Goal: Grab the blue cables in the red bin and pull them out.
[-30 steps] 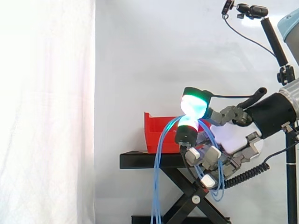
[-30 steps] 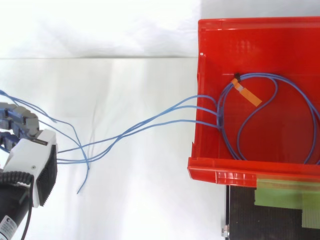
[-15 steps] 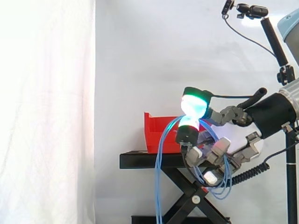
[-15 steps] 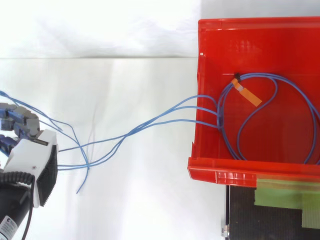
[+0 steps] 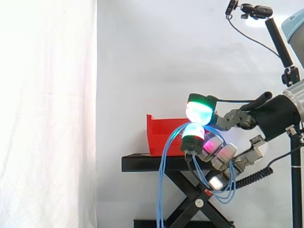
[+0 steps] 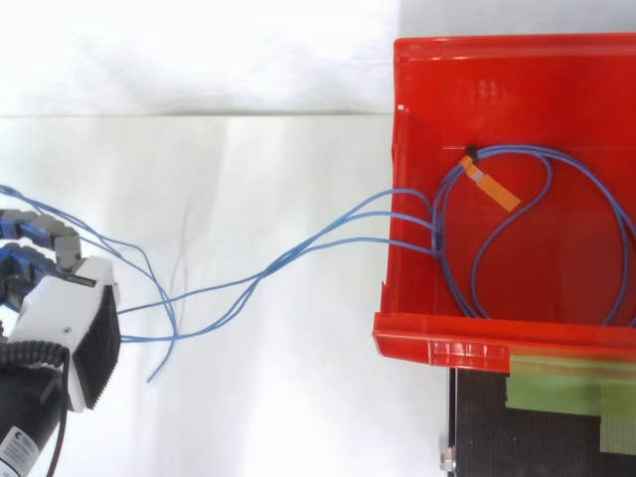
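Glowing fingers (image 5: 198, 109) pinch blue cables (image 5: 160, 180) — loops dangling.

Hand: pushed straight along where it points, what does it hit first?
Probably nothing solid. The side view lines the hand up with the bin, but from above the bin sits off to one side; ahead lie only its own cables, then curtain.

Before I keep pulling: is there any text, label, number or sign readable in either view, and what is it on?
No text can be read.
Orange tag on the blue cables in the red bin: no print visible.
Green tape on the black stand: blank.
Small mark on the arm: too small to read.
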Controlling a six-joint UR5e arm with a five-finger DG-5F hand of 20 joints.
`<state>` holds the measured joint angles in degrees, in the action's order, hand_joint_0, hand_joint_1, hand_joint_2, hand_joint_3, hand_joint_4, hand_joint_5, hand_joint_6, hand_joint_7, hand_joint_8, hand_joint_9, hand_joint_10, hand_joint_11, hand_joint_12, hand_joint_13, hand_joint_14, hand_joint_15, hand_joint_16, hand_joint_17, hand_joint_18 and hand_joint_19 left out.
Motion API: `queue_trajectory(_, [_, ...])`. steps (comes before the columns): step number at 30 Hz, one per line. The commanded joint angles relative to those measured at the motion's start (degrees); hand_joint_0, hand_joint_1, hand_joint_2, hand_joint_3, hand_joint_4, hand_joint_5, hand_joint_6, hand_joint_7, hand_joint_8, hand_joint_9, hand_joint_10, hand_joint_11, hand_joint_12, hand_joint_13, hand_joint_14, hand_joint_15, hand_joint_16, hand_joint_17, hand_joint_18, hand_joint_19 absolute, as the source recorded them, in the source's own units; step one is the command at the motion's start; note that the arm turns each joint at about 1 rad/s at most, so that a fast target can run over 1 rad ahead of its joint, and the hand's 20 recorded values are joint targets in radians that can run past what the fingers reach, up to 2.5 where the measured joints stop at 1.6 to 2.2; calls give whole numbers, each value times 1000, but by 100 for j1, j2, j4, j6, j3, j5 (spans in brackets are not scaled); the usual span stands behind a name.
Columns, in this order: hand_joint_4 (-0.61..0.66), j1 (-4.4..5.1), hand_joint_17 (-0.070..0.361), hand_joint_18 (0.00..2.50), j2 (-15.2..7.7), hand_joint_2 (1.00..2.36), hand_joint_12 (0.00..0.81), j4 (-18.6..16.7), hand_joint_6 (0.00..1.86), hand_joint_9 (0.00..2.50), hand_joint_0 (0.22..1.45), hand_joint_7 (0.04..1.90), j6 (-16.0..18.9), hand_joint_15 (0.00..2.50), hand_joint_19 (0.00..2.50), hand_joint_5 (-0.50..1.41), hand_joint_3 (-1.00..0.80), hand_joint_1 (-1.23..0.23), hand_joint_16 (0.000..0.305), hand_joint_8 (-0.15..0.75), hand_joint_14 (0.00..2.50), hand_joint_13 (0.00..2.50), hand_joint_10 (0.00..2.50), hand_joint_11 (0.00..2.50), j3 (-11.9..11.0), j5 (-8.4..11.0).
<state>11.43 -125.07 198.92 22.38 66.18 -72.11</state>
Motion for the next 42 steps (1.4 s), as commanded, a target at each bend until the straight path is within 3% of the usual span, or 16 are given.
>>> queue_trajectory(1, [-29, -9, 107, 744, 0, 1000, 296, -2, 1014, 1231, 929, 518, -9, 1476, 610, 644, -1000, -863, 48, 160, 15, 1337, 420, 1703, 0, 4])
queue_trajectory(7, [-35, -18, 107, 746, 0, 1000, 299, -2, 1013, 1208, 931, 522, -1, 1473, 616, 643, -1000, -861, 47, 160, 17, 1346, 779, 1635, 0, -5])
queue_trajectory(16, [-35, -18, 106, 753, 0, 1000, 292, -20, 1016, 1183, 933, 512, -9, 1474, 625, 643, -1000, -860, 47, 159, 17, 1360, 1057, 1596, 0, -31])
queue_trajectory(19, [-35, -9, 107, 761, 0, 1000, 293, -55, 1018, 1157, 933, 512, -36, 1478, 624, 642, -1000, -861, 47, 164, 18, 1372, 1452, 1529, 0, -31])
queue_trajectory(20, [-35, -18, 106, 761, 0, 1000, 293, -64, 1018, 1155, 933, 512, -45, 1477, 624, 642, -1000, -861, 47, 162, 17, 1374, 1475, 1512, 0, -31])
queue_trajectory(22, [-37, -18, 107, 767, 0, 1000, 290, -81, 1019, 1099, 933, 513, -62, 1483, 624, 643, -1000, -861, 47, 165, 18, 1381, 1866, 1441, 0, -14])
queue_trajectory(26, [-35, -18, 106, 769, 0, 1000, 287, -99, 1021, 1049, 933, 513, -176, 1508, 629, 644, -1000, -861, 47, 169, 16, 1387, 2180, 1423, 9, -5])
queue_trajectory(27, [-34, -18, 107, 772, 0, 1000, 285, -125, 1019, 1019, 933, 521, -220, 1514, 622, 643, -1000, -861, 47, 176, 17, 1388, 2368, 1361, 0, -5])
queue_trajectory(42, [-61, -18, 107, 774, 0, 1000, 286, -819, 1014, 945, 919, 505, -1082, 1514, 635, 625, -1000, -846, 48, 168, 15, 1384, 2500, 1350, 0, -40])
